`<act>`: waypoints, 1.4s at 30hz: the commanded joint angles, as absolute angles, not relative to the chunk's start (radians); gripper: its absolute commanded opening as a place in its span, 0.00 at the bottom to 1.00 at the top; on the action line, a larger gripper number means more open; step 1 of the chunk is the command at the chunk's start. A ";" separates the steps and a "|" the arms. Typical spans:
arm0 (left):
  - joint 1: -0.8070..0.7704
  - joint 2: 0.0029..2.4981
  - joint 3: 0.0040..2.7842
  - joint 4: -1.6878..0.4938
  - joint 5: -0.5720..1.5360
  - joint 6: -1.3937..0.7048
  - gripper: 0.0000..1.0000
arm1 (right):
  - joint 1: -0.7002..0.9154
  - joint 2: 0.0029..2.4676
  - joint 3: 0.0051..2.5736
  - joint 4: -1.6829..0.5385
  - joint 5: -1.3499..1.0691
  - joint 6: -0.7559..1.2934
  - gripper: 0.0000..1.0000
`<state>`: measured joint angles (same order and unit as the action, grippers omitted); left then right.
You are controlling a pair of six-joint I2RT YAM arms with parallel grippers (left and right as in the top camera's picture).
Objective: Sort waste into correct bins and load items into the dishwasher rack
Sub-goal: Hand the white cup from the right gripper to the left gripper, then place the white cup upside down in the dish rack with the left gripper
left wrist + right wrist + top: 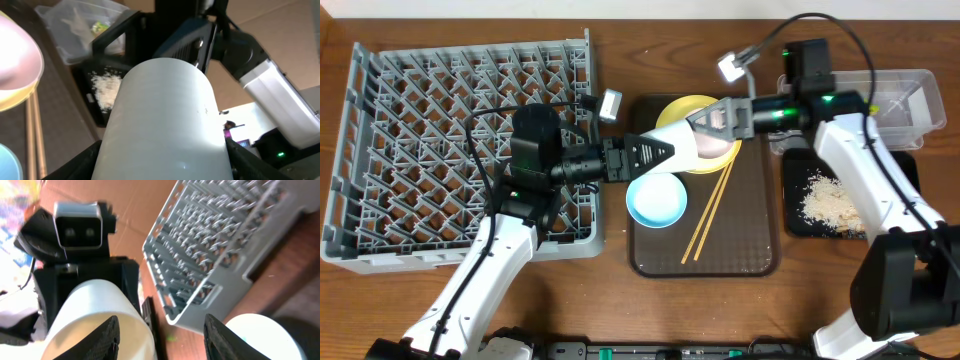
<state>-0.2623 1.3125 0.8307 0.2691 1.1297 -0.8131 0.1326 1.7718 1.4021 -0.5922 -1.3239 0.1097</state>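
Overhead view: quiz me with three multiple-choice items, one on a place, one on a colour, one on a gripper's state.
1. Where do the rice scraps lie? A on the floor; B on the black tray; C on the brown tray.
2. What colour is the bowl left of the chopsticks? A light blue; B red; C green.
3. What is the left gripper doing? A hanging open; B shut on the chopsticks; C shut on the white cup.
Key: 1 B, whitish scraps sit on the black tray, right of the brown tray. 2 A, it shows pale blue. 3 C, its fingers clamp the cup's sides.
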 commanded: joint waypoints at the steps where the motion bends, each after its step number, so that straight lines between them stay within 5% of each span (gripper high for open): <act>1: -0.237 1.300 0.853 0.266 1.105 -0.676 0.43 | 0.083 1.780 1.402 -0.598 -1.342 0.088 0.52; 14: -0.001 1.291 0.878 -0.062 0.815 -0.427 0.34 | 0.006 1.778 1.402 -0.830 -0.723 0.002 0.46; 29: 0.168 1.216 1.102 -0.650 0.194 -0.124 0.30 | 0.007 1.663 1.403 -0.990 -0.413 -0.055 0.39; 42: 0.206 1.283 1.101 -0.903 0.062 -0.136 0.30 | 0.007 1.510 1.403 -1.061 -0.240 -0.054 0.41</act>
